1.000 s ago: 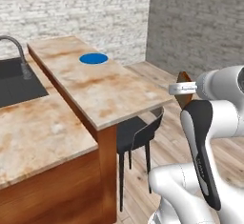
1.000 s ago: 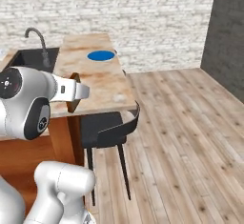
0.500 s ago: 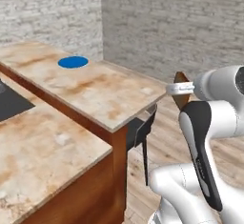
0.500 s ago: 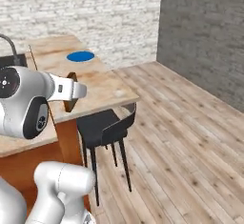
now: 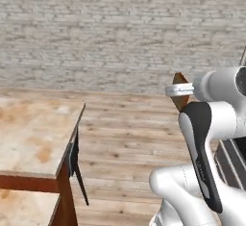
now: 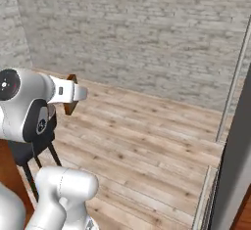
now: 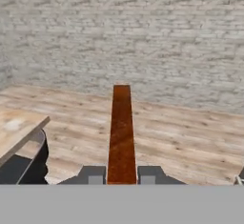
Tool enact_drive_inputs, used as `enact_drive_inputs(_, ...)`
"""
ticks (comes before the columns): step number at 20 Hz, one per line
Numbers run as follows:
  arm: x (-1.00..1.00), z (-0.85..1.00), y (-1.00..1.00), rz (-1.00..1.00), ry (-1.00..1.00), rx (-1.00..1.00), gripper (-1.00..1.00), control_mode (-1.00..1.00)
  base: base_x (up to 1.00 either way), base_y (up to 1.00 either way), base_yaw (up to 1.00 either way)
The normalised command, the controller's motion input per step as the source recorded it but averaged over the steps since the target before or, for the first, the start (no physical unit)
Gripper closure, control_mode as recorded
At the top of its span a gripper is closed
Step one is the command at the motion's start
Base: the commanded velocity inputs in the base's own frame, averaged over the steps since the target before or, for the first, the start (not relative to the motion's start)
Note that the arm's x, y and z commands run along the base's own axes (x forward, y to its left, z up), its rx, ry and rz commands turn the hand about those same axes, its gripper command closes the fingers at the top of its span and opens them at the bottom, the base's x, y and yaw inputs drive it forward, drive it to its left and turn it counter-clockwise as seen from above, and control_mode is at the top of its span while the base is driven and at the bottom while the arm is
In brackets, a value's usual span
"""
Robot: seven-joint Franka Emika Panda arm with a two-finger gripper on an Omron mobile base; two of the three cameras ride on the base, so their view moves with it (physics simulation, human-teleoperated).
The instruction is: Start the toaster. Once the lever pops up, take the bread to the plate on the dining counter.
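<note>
Left base view first: the white arm rises from the lower right, folded back on itself, its dark-padded link standing upright and the wrist reaching out level to the left at about mid-height. At the tip of the wrist sits the gripper (image 5: 180, 91), and one brown slice, the bread (image 5: 179, 81), pokes up and down past it, corner-on. On the left edge lies one corner of the dining counter (image 5: 29, 138), beige with rust streaks, and one dark stool (image 5: 75, 158) is tucked under its edge. Bread and counter are well apart, with open wooden floor between them and a pale brick wall behind.

Right base view now: the arm comes up from the lower left, big round shoulder joint facing us, forearm pointing right and slightly down. The gripper (image 6: 73, 98) is in plain view at the end of the white wrist; the bread (image 6: 71, 107) shows as one brown wedge just behind and below it. One dark stool (image 6: 30, 148) stands beneath the arm. At the right, a tall grey upright panel (image 6: 234, 160) runs up the frame.

Hand view: looking level across the floor at the brick wall. One slice of bread (image 7: 121, 137) stands edge-on, a tall narrow brown strip, clamped between the two dark fingertips (image 7: 94, 175) — the jaws are pinched narrow on it. One counter corner (image 7: 18, 130) sits at the left, stool (image 7: 26, 163) under it.
</note>
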Motion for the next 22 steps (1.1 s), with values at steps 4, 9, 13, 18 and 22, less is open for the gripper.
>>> enact_drive_inputs(4,0.00,0.00,0.00,0.00,0.00,0.00,1.00,1.00,-0.59,0.19,-0.83)
enact_drive_inputs(9,0.00,0.00,0.00,0.00,0.00,0.00,1.00,1.00,-0.04,0.94,-0.21)
enact_drive_inputs(13,0.00,0.00,0.00,0.00,0.00,0.00,1.00,1.00,0.28,0.86,-0.03)
enact_drive_inputs(18,0.00,0.00,0.00,0.00,0.00,0.00,1.00,1.00,0.77,-0.06,-0.09)
enact_drive_inputs(22,0.00,0.00,0.00,0.00,0.00,0.00,1.00,1.00,0.75,-0.59,-0.01)
